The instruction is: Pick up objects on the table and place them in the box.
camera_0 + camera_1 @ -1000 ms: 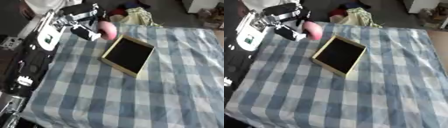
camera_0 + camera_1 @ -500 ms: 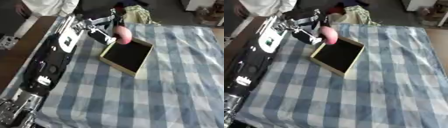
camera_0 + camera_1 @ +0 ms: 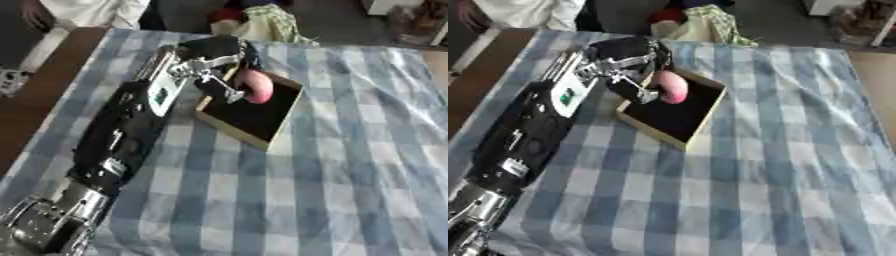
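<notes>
Your left hand has its fingers curled round the pink object, pinching it from the box's left side, and the object now hangs over the box, above its far left corner with the dark floor of the box beneath it. The right hand shows in neither eye view.

To finish this step well, carry the pink object a little further toward the middle of the box before you let go; where it hangs now, it sits close to the box's far left rim, and I judge a release here could land it on the wall and roll it onto the checked cloth beside the box. Lower it until it is just above the box floor, then spread the fingers and lift straight up (the box looks light, so I would keep the forearm off its left wall on the way out).

Against a second ago: the hand and the pink object were then left of the box and beyond its far left corner, over the cloth; half a second ago the object was at the box's far rim; now it is inside the rim line. The box itself keeps its place on the cloth. The whole view has also shifted, so the head has tilted.
</notes>
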Robot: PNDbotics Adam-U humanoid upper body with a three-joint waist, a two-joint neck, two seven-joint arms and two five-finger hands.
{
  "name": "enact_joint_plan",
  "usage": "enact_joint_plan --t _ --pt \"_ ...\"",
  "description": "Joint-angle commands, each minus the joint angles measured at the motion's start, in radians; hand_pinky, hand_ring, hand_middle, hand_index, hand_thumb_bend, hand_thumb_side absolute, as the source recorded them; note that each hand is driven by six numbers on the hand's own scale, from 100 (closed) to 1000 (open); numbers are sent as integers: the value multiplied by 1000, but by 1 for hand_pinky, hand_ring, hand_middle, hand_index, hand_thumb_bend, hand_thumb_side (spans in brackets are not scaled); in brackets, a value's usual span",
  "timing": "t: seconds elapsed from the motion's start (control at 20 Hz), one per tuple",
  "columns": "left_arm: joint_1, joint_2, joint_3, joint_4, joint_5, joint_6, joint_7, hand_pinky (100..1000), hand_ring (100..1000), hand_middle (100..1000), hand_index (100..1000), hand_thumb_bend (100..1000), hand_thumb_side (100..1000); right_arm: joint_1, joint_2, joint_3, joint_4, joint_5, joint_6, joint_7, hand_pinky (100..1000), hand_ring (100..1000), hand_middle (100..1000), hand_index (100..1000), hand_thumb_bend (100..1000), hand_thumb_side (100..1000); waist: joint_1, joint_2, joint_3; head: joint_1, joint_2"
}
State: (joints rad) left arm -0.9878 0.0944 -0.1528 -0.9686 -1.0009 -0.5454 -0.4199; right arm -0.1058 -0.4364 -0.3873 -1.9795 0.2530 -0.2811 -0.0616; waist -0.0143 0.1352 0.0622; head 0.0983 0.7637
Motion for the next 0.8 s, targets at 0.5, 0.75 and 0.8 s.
enact_joint_plan --t 0.5,0.75,0.8 --pt "-13 -22 20 51 -121 21 130 471 636 627 748 100 175 -10 -10 -7 -20 -13 2 7 780 587 670 730 100 908 -5 -6 -5 0 6" --pt "-9 -21 12 51 -164 -13 120 702 794 764 871 236 284 -9 -8 -8 -20 -15 2 9 780 587 670 730 100 909 -5 -5 -4 -2 6" --pt "-8 -20 13 52 -176 -20 115 724 819 790 885 288 335 -9 -8 -8 -20 -15 2 10 780 587 669 729 100 909 -5 -5 -4 -3 6"
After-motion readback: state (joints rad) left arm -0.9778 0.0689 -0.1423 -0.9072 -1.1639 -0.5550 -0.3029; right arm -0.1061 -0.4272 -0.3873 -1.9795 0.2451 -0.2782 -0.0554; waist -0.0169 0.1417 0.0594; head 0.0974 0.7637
